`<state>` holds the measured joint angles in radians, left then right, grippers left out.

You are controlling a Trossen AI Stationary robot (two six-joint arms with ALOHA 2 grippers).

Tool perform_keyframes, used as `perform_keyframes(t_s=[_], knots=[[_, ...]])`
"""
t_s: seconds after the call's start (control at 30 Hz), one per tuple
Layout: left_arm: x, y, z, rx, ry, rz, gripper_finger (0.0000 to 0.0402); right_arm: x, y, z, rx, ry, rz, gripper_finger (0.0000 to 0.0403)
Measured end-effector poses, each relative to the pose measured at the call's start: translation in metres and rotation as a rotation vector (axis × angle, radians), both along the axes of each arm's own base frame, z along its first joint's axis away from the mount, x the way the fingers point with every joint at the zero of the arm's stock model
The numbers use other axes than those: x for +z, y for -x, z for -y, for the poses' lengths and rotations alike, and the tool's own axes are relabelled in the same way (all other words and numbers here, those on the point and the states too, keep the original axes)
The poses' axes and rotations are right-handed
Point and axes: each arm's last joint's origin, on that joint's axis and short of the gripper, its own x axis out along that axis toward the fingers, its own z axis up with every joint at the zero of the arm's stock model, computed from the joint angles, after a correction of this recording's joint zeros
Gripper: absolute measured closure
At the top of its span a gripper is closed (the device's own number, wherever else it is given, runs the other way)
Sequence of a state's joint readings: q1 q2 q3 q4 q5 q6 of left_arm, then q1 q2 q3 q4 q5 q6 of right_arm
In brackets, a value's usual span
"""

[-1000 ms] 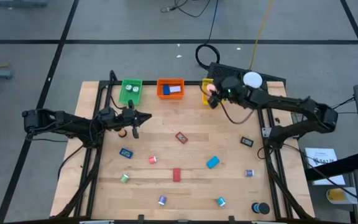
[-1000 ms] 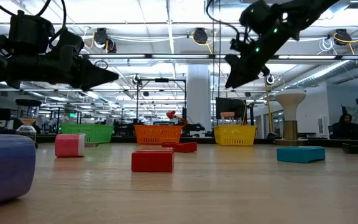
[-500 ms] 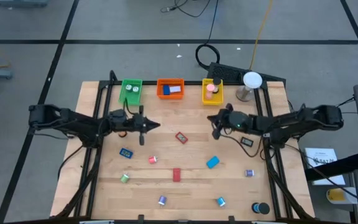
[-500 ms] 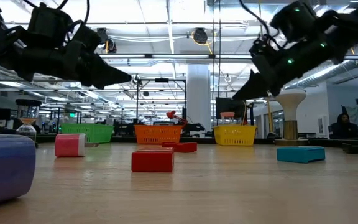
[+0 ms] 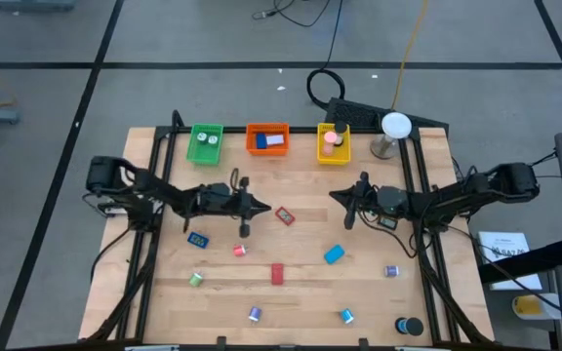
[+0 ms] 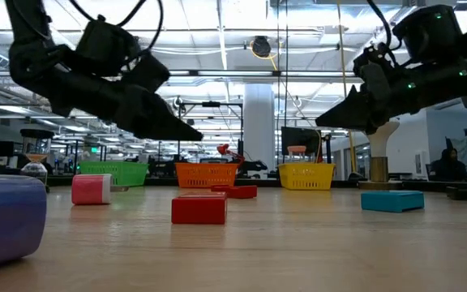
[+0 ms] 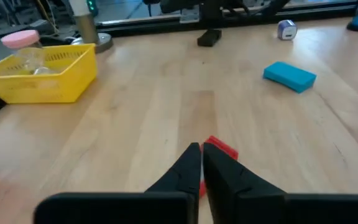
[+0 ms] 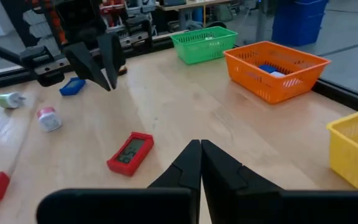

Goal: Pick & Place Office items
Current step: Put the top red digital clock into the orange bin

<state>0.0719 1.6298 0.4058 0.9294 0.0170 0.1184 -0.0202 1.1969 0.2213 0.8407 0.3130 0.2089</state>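
Observation:
The office items lie scattered on the wooden table (image 5: 301, 292). They include a flat red piece with a display (image 5: 284, 214) (image 8: 130, 152), a blue block (image 5: 334, 254), a red block (image 5: 277, 274), a pink roll (image 5: 240, 251) and several small rolls. My left gripper (image 5: 261, 207) (image 7: 201, 150) is shut and holds nothing. It hangs just left of the flat red piece, pointing at it. My right gripper (image 5: 335, 198) (image 8: 199, 147) is also shut and holds nothing. It hangs right of that piece and faces the left gripper.
A green tray (image 5: 205, 143), an orange tray (image 5: 267, 138) and a yellow tray (image 5: 332, 143) stand along the far edge. A white ball on a stand (image 5: 394, 125) is at the far right. A black piece (image 5: 386, 221) lies under the right arm, and a black cylinder (image 5: 410, 326) sits near right.
My left gripper has moved toward the table's middle and sunk a little, ending close to the flat red piece. My right gripper has drawn back from above the yellow tray toward the near edge, come down, and tipped from pointing down to nearly level.

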Motion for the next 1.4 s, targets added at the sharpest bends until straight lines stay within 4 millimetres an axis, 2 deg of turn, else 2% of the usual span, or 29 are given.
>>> perform_keyframes(t_s=[0.23, 0.33, 0.57, 0.73, 0.87, 1.03, 1.13, 1.23, 1.4], knots=[[0.006, -0.025, 0.007, 0.113, -0.019, -0.123, 0.0336, -0.002, 0.002, -0.005, 0.026, 0.011, -0.009, 0.0399], [0.012, -0.036, 0.005, 0.105, -0.048, -0.207, 0.0312, -0.002, 0.002, -0.005, 0.025, 0.011, -0.005, 0.0399], [0.025, -0.060, -0.005, -0.004, -0.075, -0.326, 0.0206, -0.002, 0.002, -0.005, 0.026, 0.011, -0.008, 0.0399], [0.016, -0.068, -0.006, -0.135, -0.133, -0.361, 0.0136, -0.003, 0.002, -0.005, 0.027, 0.011, -0.015, 0.0399], [0.000, -0.080, -0.006, -0.186, -0.180, -0.405, 0.0108, -0.004, 0.002, -0.005, 0.027, 0.011, -0.022, 0.0399], [-0.017, -0.091, -0.005, -0.236, -0.255, -0.449, 0.0102, -0.004, 0.002, -0.005, 0.027, 0.011, -0.022, 0.0399], [-0.019, -0.097, -0.005, -0.237, -0.267, -0.455, 0.0112, -0.004, 0.002, -0.005, 0.027, 0.011, -0.024, 0.0399], [-0.019, -0.098, -0.007, -0.225, -0.234, -0.472, 0.0134, -0.005, 0.002, -0.005, 0.027, 0.011, -0.030, 0.0399], [-0.019, -0.097, -0.012, -0.188, -0.175, -0.515, 0.0197, -0.005, 0.001, -0.005, 0.028, 0.011, -0.027, 0.0399]])
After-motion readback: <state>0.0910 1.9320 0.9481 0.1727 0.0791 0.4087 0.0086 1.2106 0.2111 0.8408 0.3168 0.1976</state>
